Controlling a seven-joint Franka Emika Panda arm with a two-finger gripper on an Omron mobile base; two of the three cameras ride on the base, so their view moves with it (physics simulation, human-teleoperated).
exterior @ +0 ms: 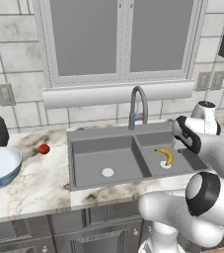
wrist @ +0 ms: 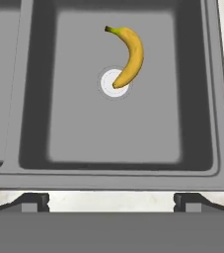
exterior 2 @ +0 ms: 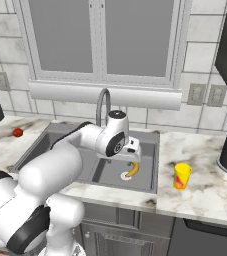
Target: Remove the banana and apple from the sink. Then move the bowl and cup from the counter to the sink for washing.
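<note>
We hang over the right basin of the sink [wrist: 197,89] with our pincer [wrist: 111,201] released, its two tips wide apart and nothing between them. The banana [wrist: 130,55] lies flat on the basin floor, one end resting on the round white drain [wrist: 112,83], well below and ahead of the tips. The apple [exterior: 44,148] sits on the bench [exterior: 29,183] left of the sink, near the bowl [exterior: 1,167]; the cup [exterior 2: 181,176] stands on the bench to the right. Our risk, as we judge it, is in the descent: the banana is curved and low, so tips closing across the bend rather than the thick middle may skid it along the slick floor or squeeze it out. Coming down off-centre could also knock the wrist against the basin wall or the faucet [exterior: 138,106].
</note>
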